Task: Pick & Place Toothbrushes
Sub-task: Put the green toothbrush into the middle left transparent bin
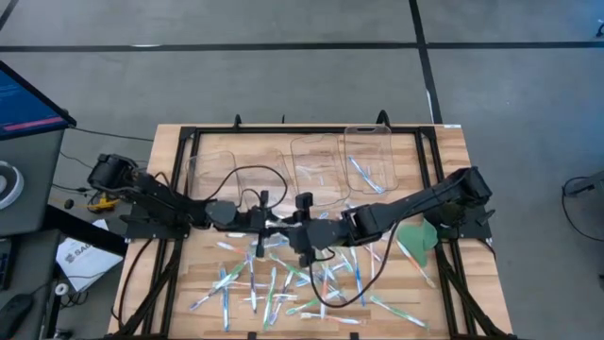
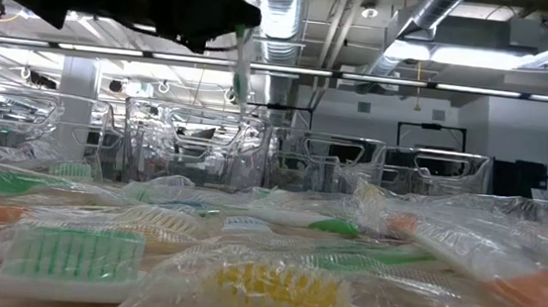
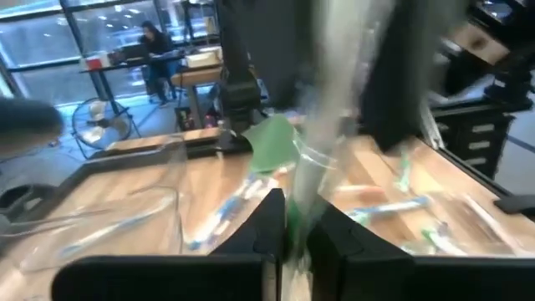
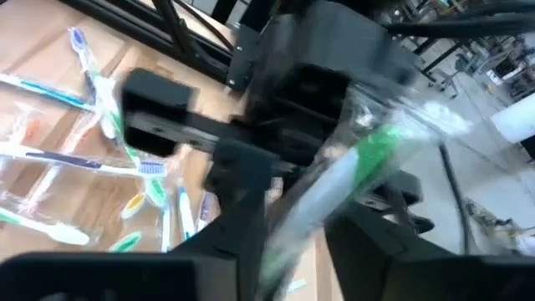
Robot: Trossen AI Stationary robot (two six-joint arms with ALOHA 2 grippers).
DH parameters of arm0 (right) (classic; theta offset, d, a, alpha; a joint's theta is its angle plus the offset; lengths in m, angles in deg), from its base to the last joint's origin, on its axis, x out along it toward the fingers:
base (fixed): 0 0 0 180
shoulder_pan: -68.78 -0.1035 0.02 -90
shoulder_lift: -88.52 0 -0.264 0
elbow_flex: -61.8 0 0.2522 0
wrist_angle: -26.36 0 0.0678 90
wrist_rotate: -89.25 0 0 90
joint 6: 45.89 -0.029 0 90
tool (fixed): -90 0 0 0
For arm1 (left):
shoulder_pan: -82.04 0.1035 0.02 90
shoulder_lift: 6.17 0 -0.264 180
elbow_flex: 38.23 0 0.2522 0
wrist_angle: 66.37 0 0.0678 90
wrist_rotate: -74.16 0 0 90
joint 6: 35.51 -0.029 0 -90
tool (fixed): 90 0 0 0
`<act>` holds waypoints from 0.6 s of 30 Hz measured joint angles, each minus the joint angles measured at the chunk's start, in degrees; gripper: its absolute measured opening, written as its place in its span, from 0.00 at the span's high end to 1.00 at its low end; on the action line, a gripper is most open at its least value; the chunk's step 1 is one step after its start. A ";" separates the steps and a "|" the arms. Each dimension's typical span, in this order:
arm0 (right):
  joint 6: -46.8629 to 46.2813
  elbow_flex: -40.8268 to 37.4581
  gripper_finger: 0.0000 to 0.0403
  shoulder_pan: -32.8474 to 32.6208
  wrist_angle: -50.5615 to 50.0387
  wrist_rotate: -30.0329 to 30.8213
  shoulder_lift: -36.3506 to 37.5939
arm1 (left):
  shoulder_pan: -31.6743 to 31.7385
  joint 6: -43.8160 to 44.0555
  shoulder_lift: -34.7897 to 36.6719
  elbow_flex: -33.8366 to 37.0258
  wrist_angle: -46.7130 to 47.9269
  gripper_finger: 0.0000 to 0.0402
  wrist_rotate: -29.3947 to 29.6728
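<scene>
Over the middle of the table my two grippers meet at one toothbrush (image 3: 326, 142) with a green handle, sealed in a clear wrapper. My left gripper (image 1: 257, 223) comes from the table's left and is shut on it. My right gripper (image 1: 300, 229) comes from the right. Its fingers stand apart on either side of the same toothbrush (image 4: 368, 155). In the low view the toothbrush (image 2: 235, 61) hangs upright, well above the table. Many more wrapped toothbrushes (image 1: 283, 283) lie flat and scattered over the near half of the table. My left gripper (image 3: 297, 242) pinches the wrapped toothbrush's handle (image 3: 299, 209) between its two fingers. The fingers come level from the table's left and lie across the handle. The toothbrush stands roughly upright and is lifted clear of the table. My right gripper (image 4: 305, 234) has the toothbrush between its spread fingers; I cannot tell whether a finger touches it.
Four clear bins (image 1: 316, 165) stand along the far edge. The right bin (image 1: 368, 156) holds a toothbrush. A flat green leaf-shaped piece (image 1: 415, 236) lies at the right. Black cables (image 1: 250, 179) loop over the middle of the table.
</scene>
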 joint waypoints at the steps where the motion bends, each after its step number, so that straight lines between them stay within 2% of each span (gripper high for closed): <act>1: 0.31 0.00 0.65 -0.13 0.02 0.32 0.03 | -0.25 0.06 0.67 0.00 1.06 0.96 0.71; 3: 1.06 -0.02 0.60 -0.72 -0.24 4.26 0.49 | -0.27 0.24 2.52 0.02 3.05 0.97 2.37; 7: 5.15 -0.08 0.51 -2.71 -3.84 16.80 2.54 | -0.16 0.76 6.80 0.01 7.37 0.97 6.43; 9: 4.08 0.02 0.47 -3.99 -4.40 23.27 4.07 | -0.16 1.91 10.05 -0.11 12.15 0.97 9.29; 13: -7.87 0.02 0.43 -7.89 -14.80 34.61 8.35 | 0.47 3.96 17.23 -0.09 22.73 0.97 17.15; 15: -16.28 0.02 0.43 -10.02 -22.43 36.94 10.67 | 1.39 6.33 20.08 -0.05 25.30 0.97 19.04; 18: -31.95 0.05 0.42 -13.00 -36.84 36.83 13.82 | 4.32 11.61 23.55 -0.07 30.19 0.97 20.17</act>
